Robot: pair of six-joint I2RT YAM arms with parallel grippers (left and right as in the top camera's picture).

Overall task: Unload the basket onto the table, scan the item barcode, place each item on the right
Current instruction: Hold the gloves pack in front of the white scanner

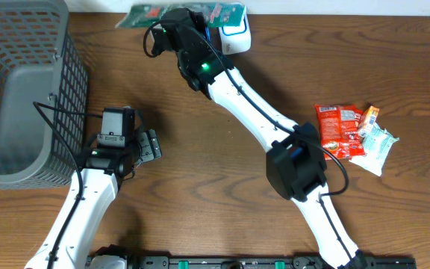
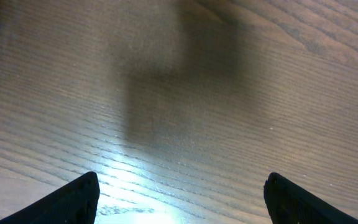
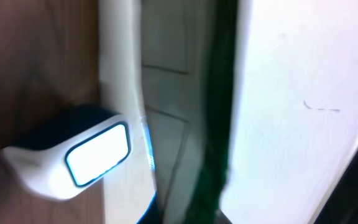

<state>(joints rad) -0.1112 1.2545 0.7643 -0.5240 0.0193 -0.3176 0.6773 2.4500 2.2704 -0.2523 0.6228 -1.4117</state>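
Green packet (image 1: pixel 136 15) sat pinched in our closed right gripper (image 1: pixel 176 21) at the far edge of the table (image 1: pixel 312 60), just beside the scanner (image 1: pixel 236 39), our left gripper (image 1: pixel 149 144) gaping idle, and we feared a tilted or creased packet would hide its barcode from the window.

White scanner (image 1: pixel 237 40) beside green packet (image 1: pixel 227 13)

My brown wooden bench (image 1: pixel 200 187), grey mesh basket (image 1: pixel 69 90) at left, snack packets (image 1: pixel 338 131) at right, white scanner (image 1: pixel 237 39) at far edge
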